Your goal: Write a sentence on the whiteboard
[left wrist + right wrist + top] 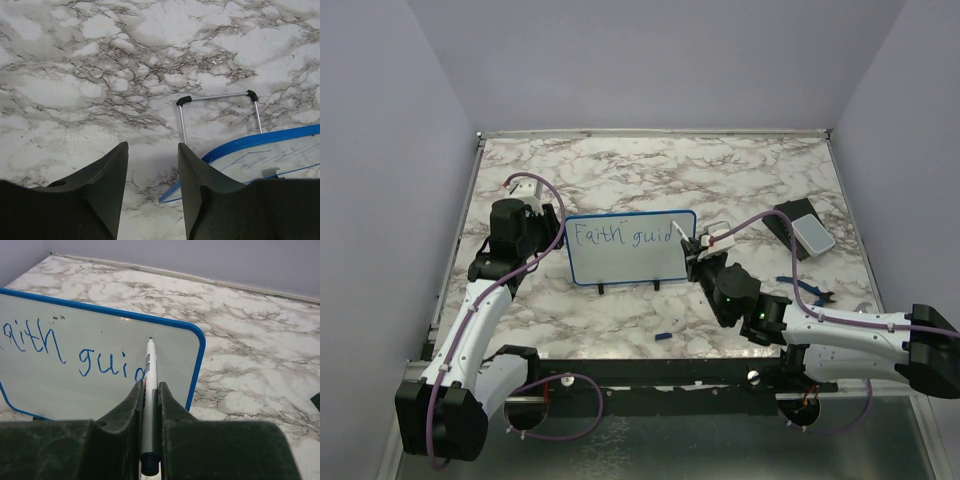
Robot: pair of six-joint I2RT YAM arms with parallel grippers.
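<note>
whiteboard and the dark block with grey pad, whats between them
In the top view the right claw, shut on a marker aimed at the whiteboard, sits between it and the dark block.

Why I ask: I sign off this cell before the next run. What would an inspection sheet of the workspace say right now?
Surface: marbled tabletop, no spills seen.
Job's things: whiteboard upright mid-table; sentence unfinished, reads "Faith guid".
Clutter: dark block with grey pad, far right; small blue piece near the front edge.
Grippers: left gripper open, empty, by the board's corner; right gripper shut on marker, tip at the board.
Cables: purple cables run along both arms, one looping near the board's left edge.
Surroundings: plain pale walls; a blue-handled tool also lies at the table's right.
</note>
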